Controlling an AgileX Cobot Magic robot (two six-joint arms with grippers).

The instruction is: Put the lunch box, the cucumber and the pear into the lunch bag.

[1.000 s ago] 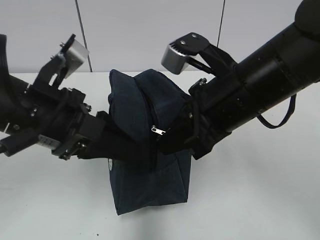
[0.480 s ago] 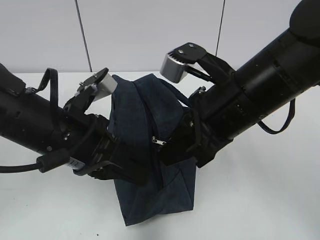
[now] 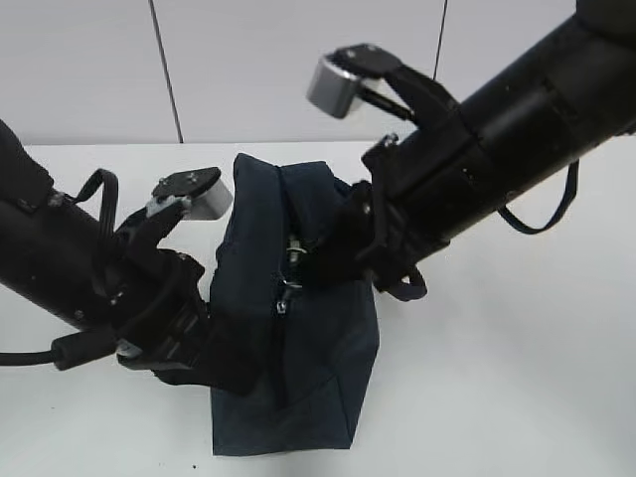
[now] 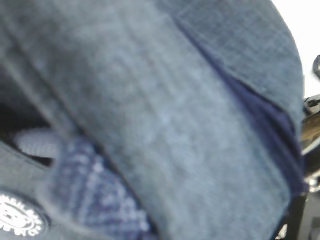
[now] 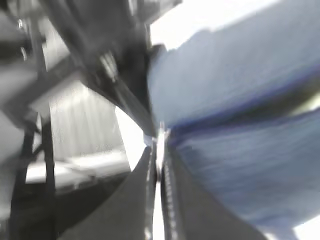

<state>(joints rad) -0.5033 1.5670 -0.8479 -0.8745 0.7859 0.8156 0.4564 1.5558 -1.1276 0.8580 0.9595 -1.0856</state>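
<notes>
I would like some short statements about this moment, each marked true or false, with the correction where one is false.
1. The lunch bag stands on the white table between the two arms. True.
2. The cucumber lies on the table beside the bag. False: no cucumber, pear or lunch box shows in any view.
3. The right gripper is at the bag's zipper, near the top. True.
4. The left gripper hangs high above the bag, clear of it. False: it is low against the bag's left side, pressed into the fabric.
5. The bag is bright red. False: it is dark navy.
</notes>
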